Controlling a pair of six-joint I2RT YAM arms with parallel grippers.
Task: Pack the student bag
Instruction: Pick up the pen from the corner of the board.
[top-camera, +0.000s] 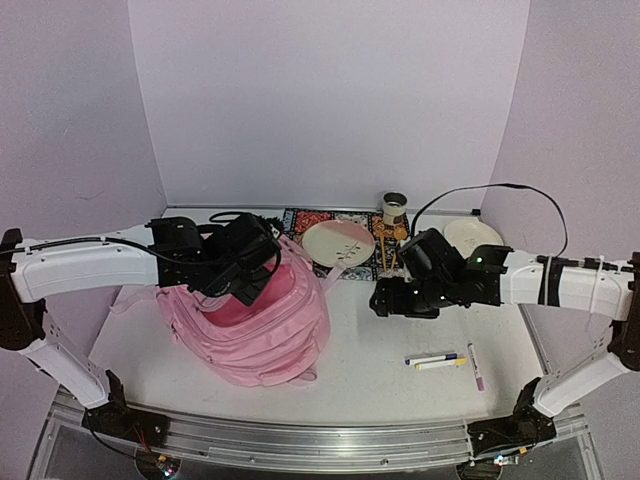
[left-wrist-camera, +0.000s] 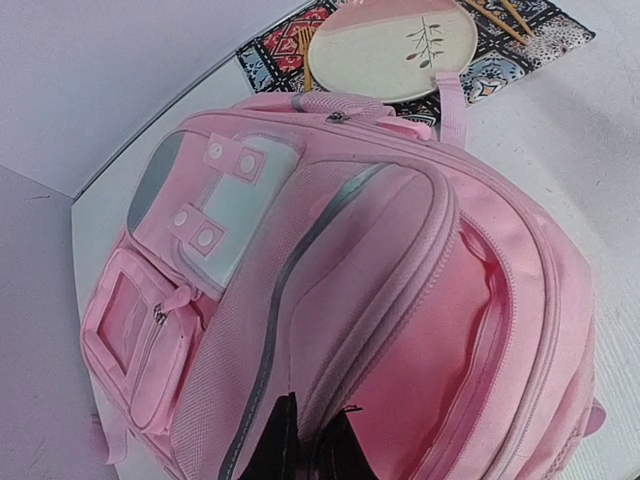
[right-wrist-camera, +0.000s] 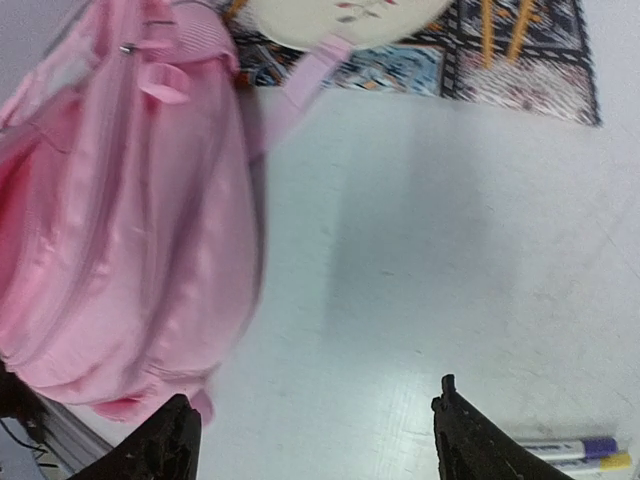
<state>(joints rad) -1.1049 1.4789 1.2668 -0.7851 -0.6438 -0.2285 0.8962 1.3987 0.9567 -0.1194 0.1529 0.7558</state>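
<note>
Left wrist shows student bag (left-wrist-camera: 420, 300), soft rounded pink fabric.

top cam high, looks down; wrist cams close; all share bag (top-camera: 270, 330)

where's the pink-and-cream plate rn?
Top view: the pink-and-cream plate sits on the patterned mat at the back centre of the table, just beyond the top of the student bag, with wooden utensils to its right.
</note>
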